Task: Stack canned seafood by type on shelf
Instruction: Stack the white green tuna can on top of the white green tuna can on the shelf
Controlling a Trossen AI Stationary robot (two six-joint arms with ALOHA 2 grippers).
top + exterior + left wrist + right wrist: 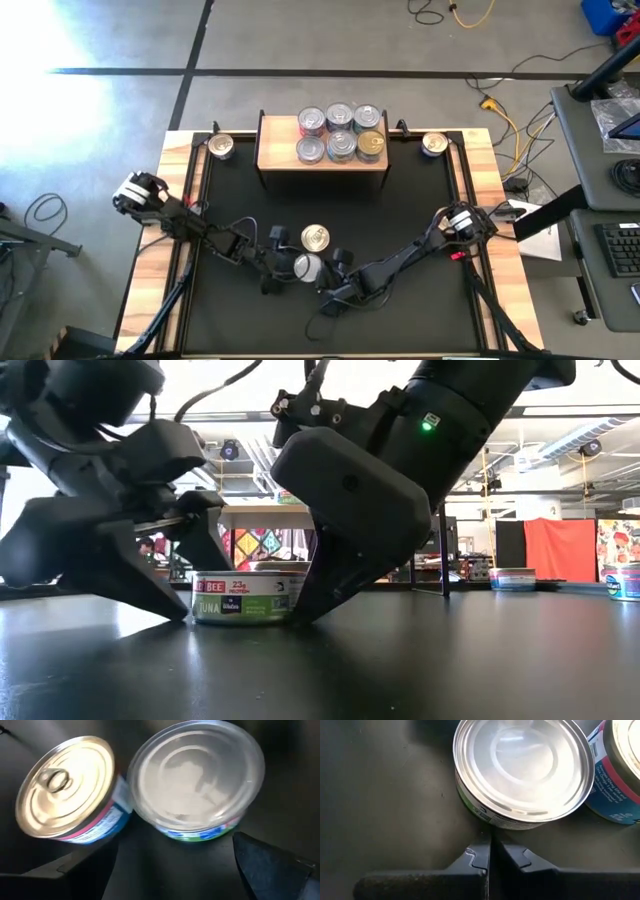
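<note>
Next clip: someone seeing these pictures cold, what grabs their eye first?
Both arms meet mid-table over a silver-lidded tuna can: the left end effector open beside it, the right end effector shut at its rim. A gold-lidded can sits just behind, and six cans crowd the shelf at the far edge.

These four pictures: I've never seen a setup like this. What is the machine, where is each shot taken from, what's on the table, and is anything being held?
It is a robot with two dark arms at a table, each ending in a two-finger gripper. One picture looks straight down, one looks level across the table top, and two come from cameras on the wrists.

At the table's far edge stands a small wooden shelf with six cans on it. One loose can sits left of the shelf, another right of it.

Near the middle lie a silver-lidded tuna can with a green label and a gold-lidded can beside it.

The left gripper is open beside the tuna can. The right gripper is shut, its tips just short of that can. Neither holds anything.
</note>
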